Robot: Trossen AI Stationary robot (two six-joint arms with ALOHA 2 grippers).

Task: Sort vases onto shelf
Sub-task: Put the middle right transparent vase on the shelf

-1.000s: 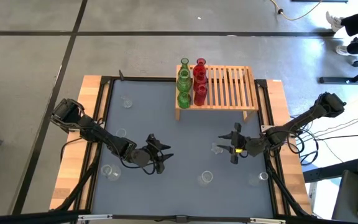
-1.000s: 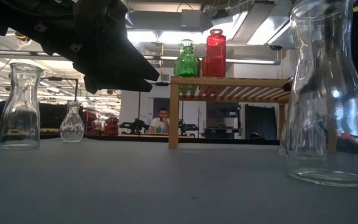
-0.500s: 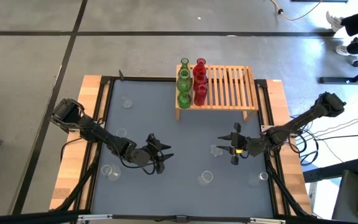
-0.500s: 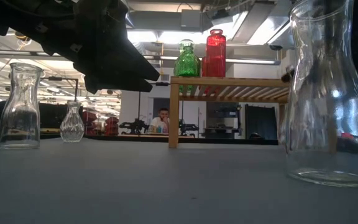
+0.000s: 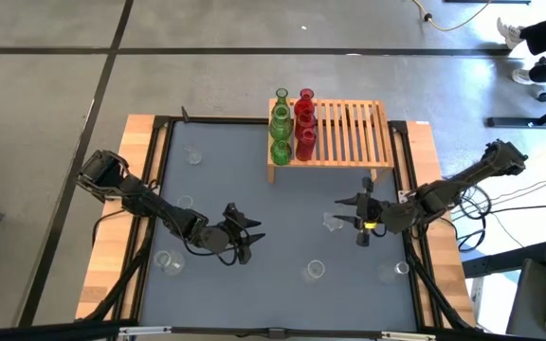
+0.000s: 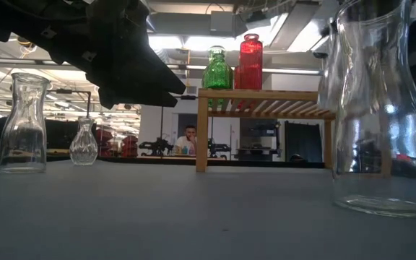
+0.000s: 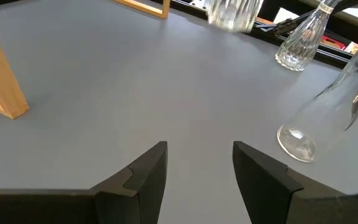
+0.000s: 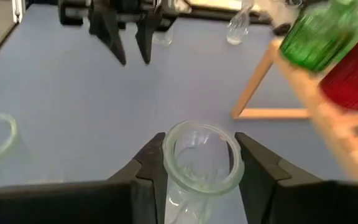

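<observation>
Grey table [image 5: 282,218], clear vase [image 8: 201,163] between right tool [image 8: 197,168] fingers

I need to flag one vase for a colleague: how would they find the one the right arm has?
Start at the wooden shelf; above the grey mat in front of it, the right tool grips a clear vase by its neck. It alone sits between fingers and tilts.

we see two dark, slender jointed arms with black cables trailing from their bases. the left gripper [image 5: 243,239] and right gripper [image 5: 361,221] each end in two flat, tapering black fingers [image 7: 143,174] with angular edges.
</observation>
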